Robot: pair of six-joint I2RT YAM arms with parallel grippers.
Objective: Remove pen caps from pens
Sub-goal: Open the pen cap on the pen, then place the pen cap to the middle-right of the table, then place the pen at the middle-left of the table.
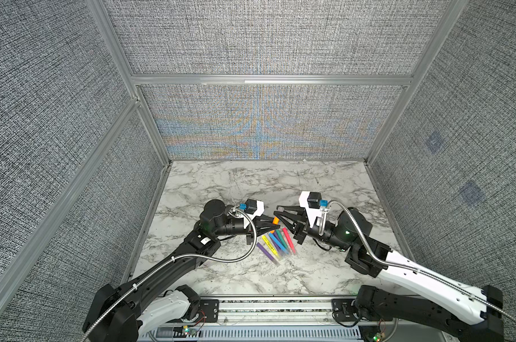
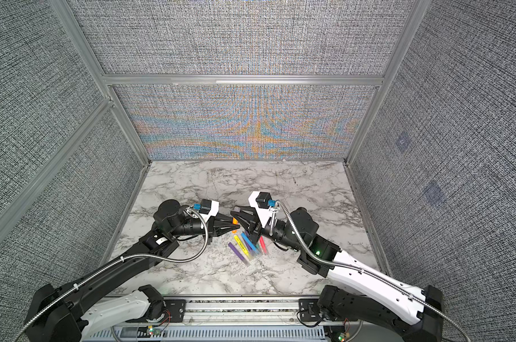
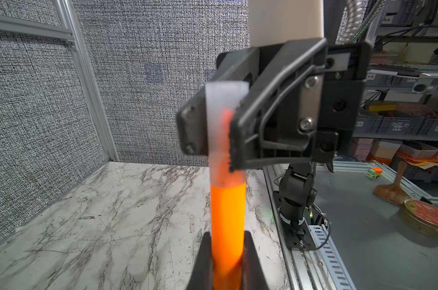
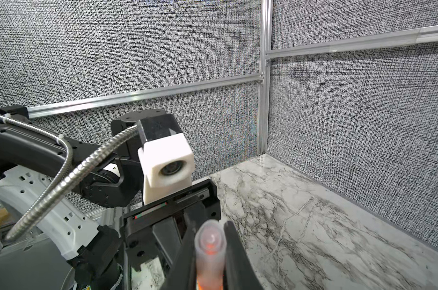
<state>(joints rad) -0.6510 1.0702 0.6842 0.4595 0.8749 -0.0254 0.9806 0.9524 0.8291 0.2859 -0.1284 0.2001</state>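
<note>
Above the marble surface (image 1: 221,189), mid-workspace: the orange pen (image 3: 227,213) is held in the air between both arms. Fingers of the left gripper (image 3: 227,241) are closed narrow on the barrel. Fingers of the right gripper (image 3: 214,130) are clamped on its clear cap (image 3: 225,98).

Cap not yet off: its rim meets the orange barrel with no gap, and the tip shows red inside.

Judgement: both ends gripped, so pull-apart is the step in hand.

On the surface beside the grippers, toward the robot, the remaining pens (image 1: 277,244) lie fanned: purple, yellow, blue, teal, pink-red. Clear ends suggest their caps are on, but this is too faint to confirm. No loose cap made out.

Progress: none visibly finished.
</note>
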